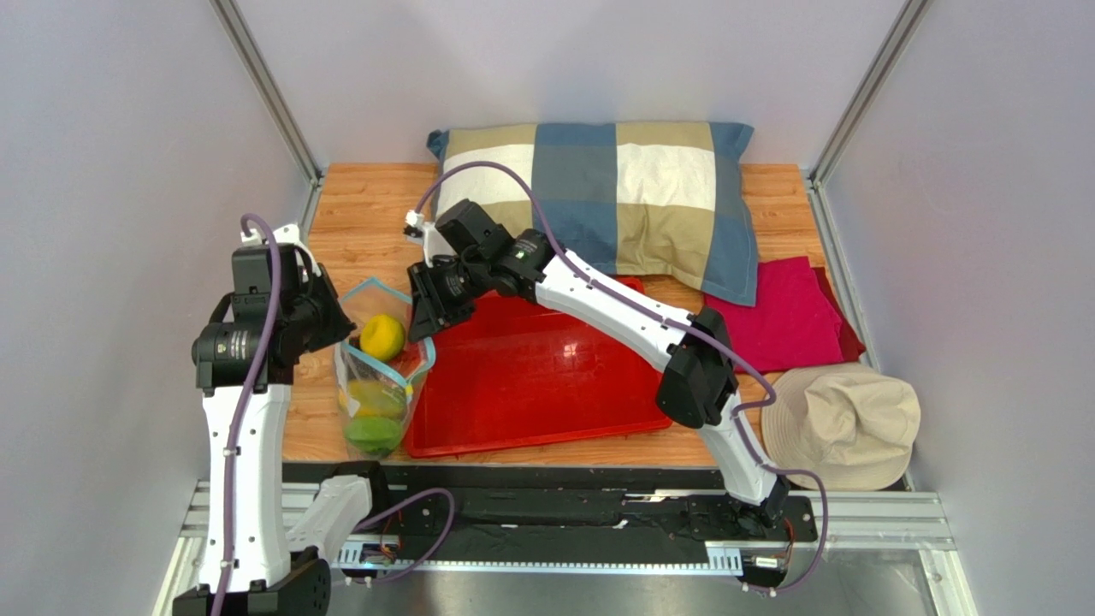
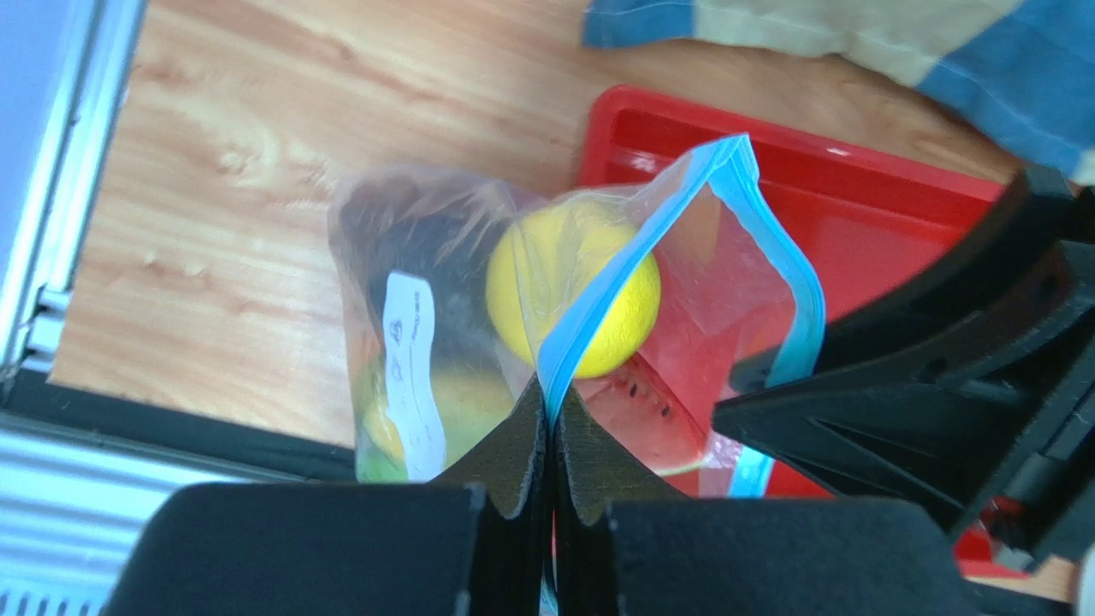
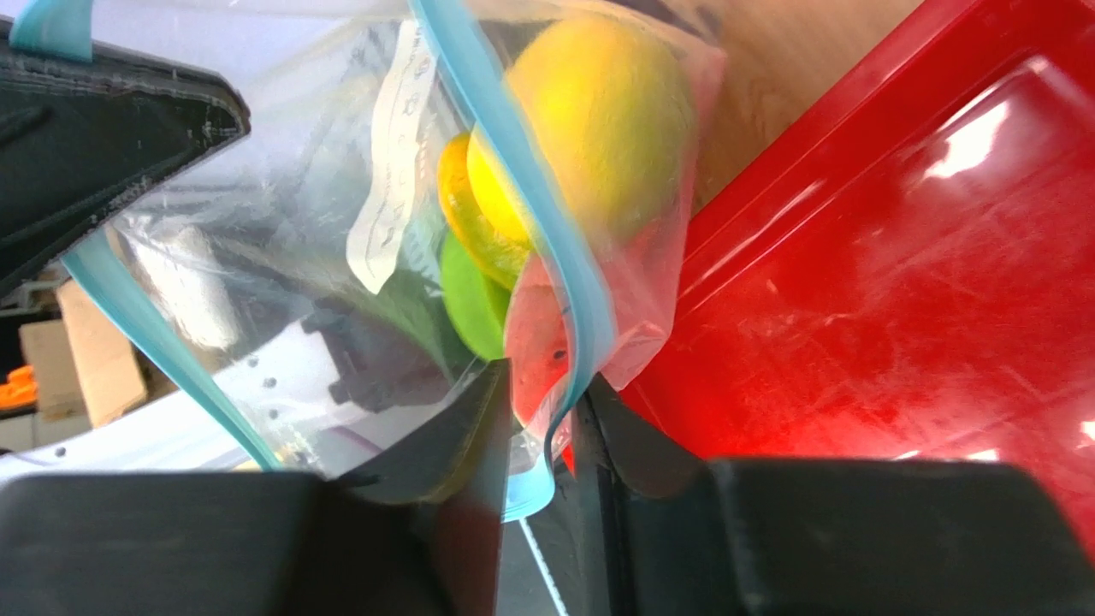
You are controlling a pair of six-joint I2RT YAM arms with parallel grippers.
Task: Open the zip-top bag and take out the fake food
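Note:
The clear zip-top bag [image 1: 375, 385] hangs between my two grippers at the left edge of the red tray [image 1: 540, 385], its mouth spread open. Inside it I see fake food: a yellow citrus [image 2: 572, 282], a red seeded slice [image 2: 656, 417] and green pieces [image 3: 469, 302]. My left gripper [image 2: 553, 398] is shut on the near side of the blue zip strip [image 2: 668, 205]. On the bag's tray side, my right gripper [image 3: 546, 398] has its jaws a little apart. The other side of the strip [image 3: 514, 167] lies loosely between them, against one finger.
A plaid pillow [image 1: 604, 193] lies at the back of the wooden table. A red cloth [image 1: 784, 315] and a beige hat [image 1: 842, 424] sit to the right of the tray. The table's metal side rail [image 2: 52, 257] runs close to the left of the bag.

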